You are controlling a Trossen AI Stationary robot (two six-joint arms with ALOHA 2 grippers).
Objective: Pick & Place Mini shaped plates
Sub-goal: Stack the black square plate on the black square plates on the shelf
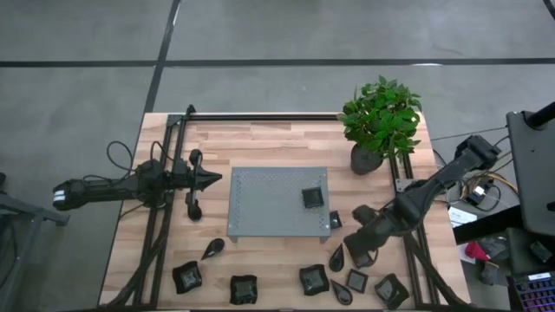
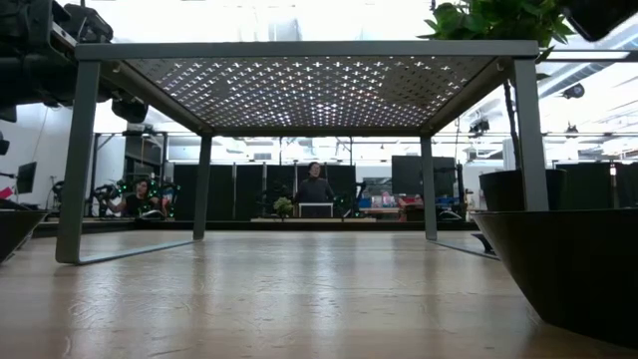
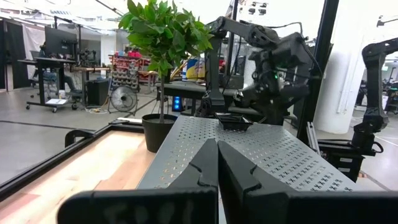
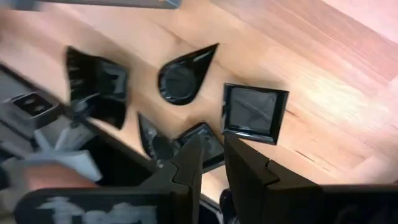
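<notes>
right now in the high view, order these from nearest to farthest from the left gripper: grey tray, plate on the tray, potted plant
From the left gripper:
1. Grey tray, directly ahead of its tip.
2. Square plate, on the tray's far right side.
3. Potted plant, at the table's back right corner.

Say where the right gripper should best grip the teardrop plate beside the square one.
Probably across the teardrop plate at its raised rim near the narrow tip, coming straight down: it lies flat on the table, apart from the square plate, and the right gripper hangs nearby.
</notes>
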